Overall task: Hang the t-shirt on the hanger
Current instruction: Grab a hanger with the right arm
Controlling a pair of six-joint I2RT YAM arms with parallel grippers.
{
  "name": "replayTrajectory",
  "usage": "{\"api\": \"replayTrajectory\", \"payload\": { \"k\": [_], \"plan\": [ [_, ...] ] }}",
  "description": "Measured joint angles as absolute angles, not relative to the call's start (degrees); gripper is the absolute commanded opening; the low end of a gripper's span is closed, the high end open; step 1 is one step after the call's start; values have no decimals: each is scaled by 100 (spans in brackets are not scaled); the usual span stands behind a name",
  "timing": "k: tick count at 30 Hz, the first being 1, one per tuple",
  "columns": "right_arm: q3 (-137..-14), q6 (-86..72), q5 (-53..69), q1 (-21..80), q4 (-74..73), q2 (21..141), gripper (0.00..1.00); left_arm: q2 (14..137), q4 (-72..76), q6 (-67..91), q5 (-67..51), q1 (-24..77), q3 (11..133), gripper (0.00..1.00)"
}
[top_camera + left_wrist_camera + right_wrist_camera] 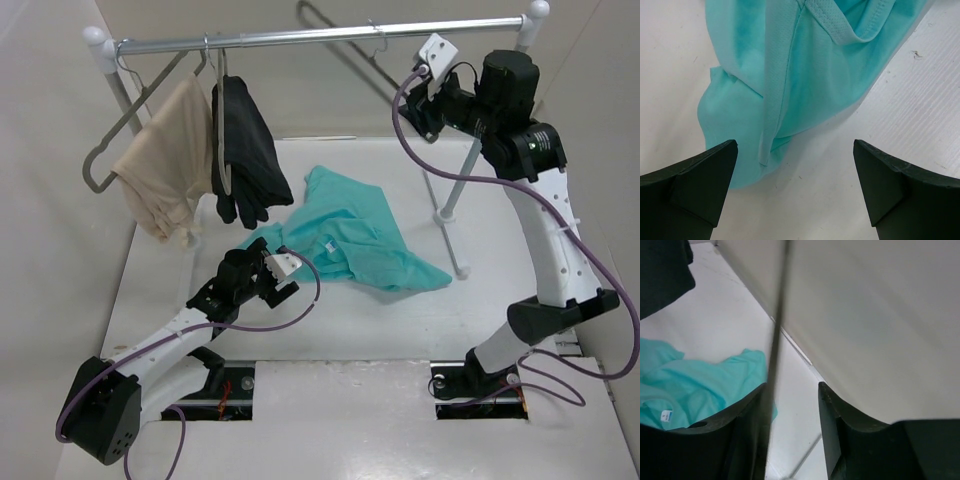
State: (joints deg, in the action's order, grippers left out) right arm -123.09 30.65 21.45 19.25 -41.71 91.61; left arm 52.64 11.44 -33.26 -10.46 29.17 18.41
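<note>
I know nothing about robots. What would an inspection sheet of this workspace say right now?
Surface: white table, no spills seen.
Job's things: t-shirt lies crumpled on the table; hanger bare, on the rail, its wire between the right fingers.
Clutter: beige garment and black garment hang at the rail's left end.
Grippers: left gripper open, low over the t-shirt's edge; right gripper partly closed, raised, holding the hanger.
Cables: purple cables run along both arms; no snag seen.
Surroundings: plain walls, nothing else seen.
</note>
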Motion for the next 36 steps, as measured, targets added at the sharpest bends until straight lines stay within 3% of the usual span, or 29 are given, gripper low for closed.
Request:
{"api": "replayTrajectory", "payload": {
  "k": [10, 16, 21, 24, 28, 36],
  "plan": [
    [-11365, 2993, 1852, 2373, -3264, 7955, 0, 5266, 1138, -3365, -1048, 2917, 1841, 100],
    [-11417, 3332, 2119, 2674, -3236, 8084, 0, 5280, 1138, -3369, -1066, 2917, 1846, 100],
    [-11024, 3747, 2764, 2923, -3433, 8252, 0, 5295, 1131, -3336, -1173, 2917, 1887, 92],
    [-10025, 3946, 3083, 3057, -3505, 8062, 0, 5413, 1109, -3218, -1376, 2921, 2056, 86],
    [-8329, 4010, 3299, 3015, -3712, 7629, 0, 5682, 1120, -2958, -1787, 2967, 2381, 84],
    [-6241, 3767, 3181, 1905, -4130, 6438, 0, 6792, 1238, -2027, -1706, 3487, 3452, 79]
  ]
}}
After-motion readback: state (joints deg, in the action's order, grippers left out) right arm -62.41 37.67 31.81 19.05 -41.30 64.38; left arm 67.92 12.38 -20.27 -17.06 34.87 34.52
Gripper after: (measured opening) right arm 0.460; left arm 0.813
